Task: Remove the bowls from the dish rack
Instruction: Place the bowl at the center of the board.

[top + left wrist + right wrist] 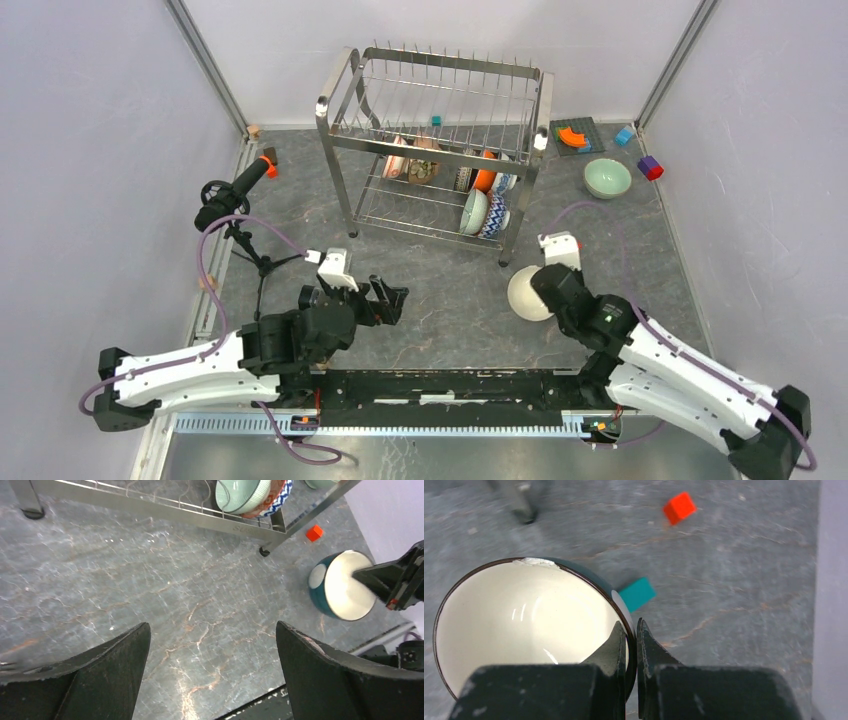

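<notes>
Right arm's jaws are pinched shut on the rim of the teal bowl [529,625], one finger inside the cream interior and one outside. That bowl is out of the dish rack [440,150], near its front right leg and tipped over a fair bit. Honestly can't tell if its foot is touching the worktop [460,280] yet. Left arm's jaws are spread wide with nothing in them, hanging over bare worktop in front of the rack.

This looks like the put-down step to me. I'd level the bowl first, then lower it until the foot sits flat before letting go. After that, come straight up so the inside finger doesn't hook the rim and flip it. Watch the teal block [637,594] right beside the bowl, with a red block [679,508] further off. Landing on the teal one would leave the bowl rocking.

Plenty of bowls [480,205] are left in the rack's lower tier. A pale green bowl [607,178] sits out on the worktop to the right.
</notes>
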Robot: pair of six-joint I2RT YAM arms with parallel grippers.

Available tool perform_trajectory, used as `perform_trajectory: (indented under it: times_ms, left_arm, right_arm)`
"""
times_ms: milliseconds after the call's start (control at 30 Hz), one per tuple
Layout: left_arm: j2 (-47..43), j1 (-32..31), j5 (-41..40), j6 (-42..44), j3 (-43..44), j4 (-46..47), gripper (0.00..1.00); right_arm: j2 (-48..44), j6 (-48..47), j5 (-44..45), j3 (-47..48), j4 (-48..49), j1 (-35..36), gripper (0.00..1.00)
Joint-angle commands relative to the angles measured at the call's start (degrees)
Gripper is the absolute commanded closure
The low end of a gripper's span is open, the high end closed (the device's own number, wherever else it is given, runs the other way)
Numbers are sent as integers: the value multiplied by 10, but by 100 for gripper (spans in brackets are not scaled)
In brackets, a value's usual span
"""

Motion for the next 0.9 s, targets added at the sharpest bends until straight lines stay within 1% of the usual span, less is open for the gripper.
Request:
perform_trajectory:
  times_ms: [0,100,200,333,400,600,733,867]
  left_arm:
    - [27,0,-65,76,42,-3,0]
    - [53,0,-71,108,48,9,0]
    - [78,0,-82,122,55,8,0]
    - [94,0,-96,125,54,4,0]
    - [94,0,-101,122,49,4,0]
    - [80,0,-113,79,26,11,0]
    - [58,-1,-116,32,2,3,0]
    - [37,-1,-116,-15,-22,1,0]
  right_arm:
    - [-21,-43,-13,35,53,-100,100]
    - [-26,-48,-13,46,72,-144,100]
    - [-28,-41,-11,54,86,-180,100]
    - [-36,-38,-6,61,102,-234,100]
    - [-37,-33,-18,68,114,-264,100]
    - [-4,2,-91,83,160,-367,100]
    - [11,42,-110,75,202,-433,100]
    - [32,88,-126,62,230,-481,100]
